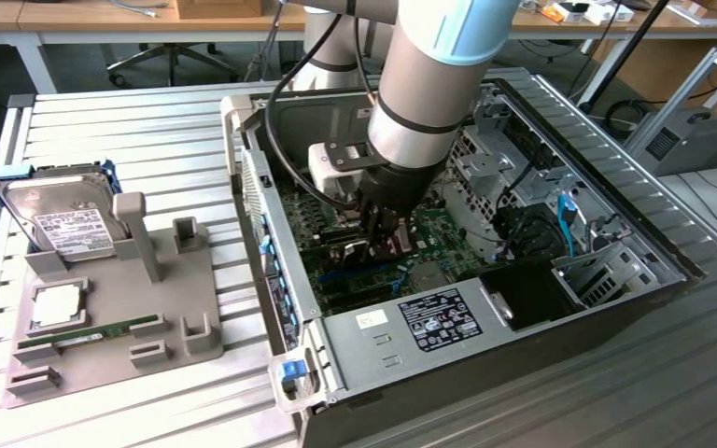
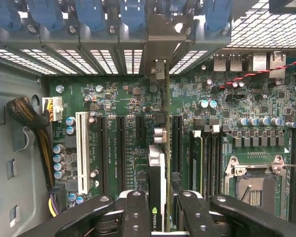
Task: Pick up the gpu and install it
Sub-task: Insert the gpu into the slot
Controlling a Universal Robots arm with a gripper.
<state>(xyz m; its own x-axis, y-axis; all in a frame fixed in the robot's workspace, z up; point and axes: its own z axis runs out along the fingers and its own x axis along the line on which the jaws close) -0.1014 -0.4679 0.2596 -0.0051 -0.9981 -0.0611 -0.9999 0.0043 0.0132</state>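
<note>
The claw [image 2: 159,210] is pinching the gpu [image 2: 157,163], one black finger [image 2: 135,212] on each flat face, with the card held on edge. It hangs low inside the open computer case [image 1: 657,252], right over the green motherboard [image 2: 123,98]. The card stands among the long black slots, its metal end up against the slotted rear wall under the blue latches [image 2: 89,12]. I can't tell whether it sits fully in a slot.

In the exterior view, a grey stand [image 1: 109,308] lies at nine o'clock of the case, well apart. A hard drive [image 1: 66,224] leans at the stand's eleven o'clock, and a memory stick [image 1: 91,333] lies flat near its six.
</note>
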